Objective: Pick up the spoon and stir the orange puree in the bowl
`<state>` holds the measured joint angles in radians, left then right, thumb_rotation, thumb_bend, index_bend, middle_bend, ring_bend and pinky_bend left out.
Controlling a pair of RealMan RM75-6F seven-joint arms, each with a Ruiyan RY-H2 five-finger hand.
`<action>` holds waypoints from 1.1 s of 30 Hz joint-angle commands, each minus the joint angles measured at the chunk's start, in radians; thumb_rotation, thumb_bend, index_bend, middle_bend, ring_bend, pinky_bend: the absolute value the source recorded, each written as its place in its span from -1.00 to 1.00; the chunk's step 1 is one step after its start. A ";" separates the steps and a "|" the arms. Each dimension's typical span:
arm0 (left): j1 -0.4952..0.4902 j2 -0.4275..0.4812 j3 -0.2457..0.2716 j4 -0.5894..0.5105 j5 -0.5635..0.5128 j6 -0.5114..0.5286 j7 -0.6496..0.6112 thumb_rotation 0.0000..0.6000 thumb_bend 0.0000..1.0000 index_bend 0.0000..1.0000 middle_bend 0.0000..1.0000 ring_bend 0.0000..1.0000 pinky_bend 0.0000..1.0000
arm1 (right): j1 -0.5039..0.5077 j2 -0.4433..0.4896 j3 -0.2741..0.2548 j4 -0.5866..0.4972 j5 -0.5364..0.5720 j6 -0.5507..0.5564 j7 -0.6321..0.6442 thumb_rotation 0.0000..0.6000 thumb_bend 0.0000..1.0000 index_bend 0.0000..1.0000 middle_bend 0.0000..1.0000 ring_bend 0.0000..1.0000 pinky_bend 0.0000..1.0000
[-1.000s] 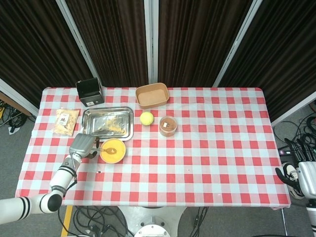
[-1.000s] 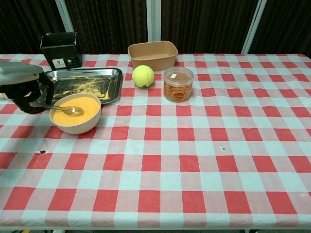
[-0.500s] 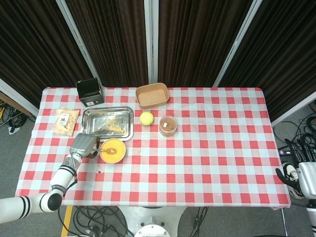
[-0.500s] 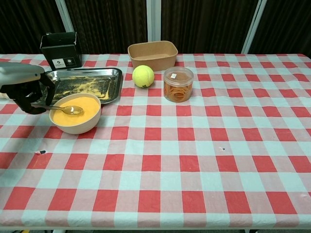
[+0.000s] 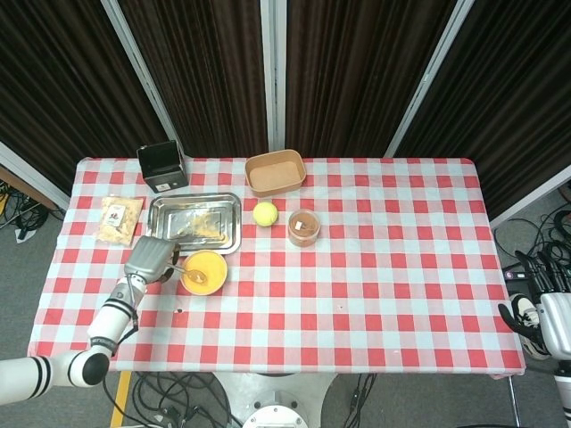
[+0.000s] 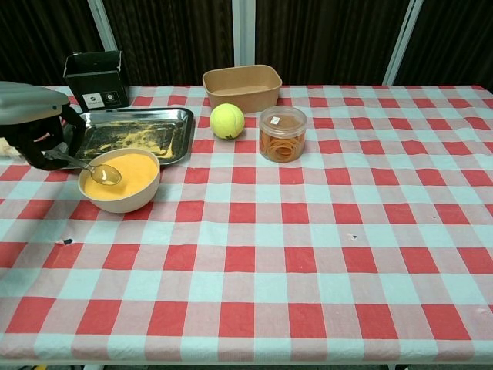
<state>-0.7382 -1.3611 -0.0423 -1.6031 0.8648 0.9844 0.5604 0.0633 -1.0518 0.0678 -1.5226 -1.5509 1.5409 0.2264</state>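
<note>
Since the earlier frames the grey left hand has risen and tipped the metal spoon, whose bowl now sits at the nine o'clock side of the orange puree in the cream round bowl on the red-and-white checked bench, just at six o'clock of the steel tray. Stirring looks under way, and next calls for sweeping the spoon round through the puree; the left hand grips the handle with fingers curled, while the right hand, well off at three o'clock, is too small to tell.
</note>
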 commanded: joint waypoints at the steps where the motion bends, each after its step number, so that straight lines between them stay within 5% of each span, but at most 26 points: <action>1: -0.016 0.000 0.011 -0.015 0.042 0.063 0.101 1.00 -0.23 0.28 0.90 0.79 0.92 | -0.001 0.000 0.000 0.001 -0.001 0.003 0.001 1.00 -0.53 -1.00 -0.74 -1.00 -0.83; 21: -0.074 -0.188 0.038 0.088 0.122 0.256 0.613 1.00 -0.14 0.33 0.95 0.86 0.97 | -0.008 0.011 0.007 -0.007 0.008 0.011 -0.007 1.00 -0.53 -1.00 -0.74 -1.00 -0.83; 33: -0.049 -0.284 0.045 0.128 0.112 0.319 0.751 1.00 -0.14 0.33 0.94 0.86 0.97 | -0.003 0.005 0.005 -0.003 0.008 -0.001 -0.005 1.00 -0.53 -1.00 -0.74 -1.00 -0.83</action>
<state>-0.7904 -1.6379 0.0007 -1.4767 0.9751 1.2987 1.3037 0.0603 -1.0466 0.0728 -1.5254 -1.5431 1.5397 0.2215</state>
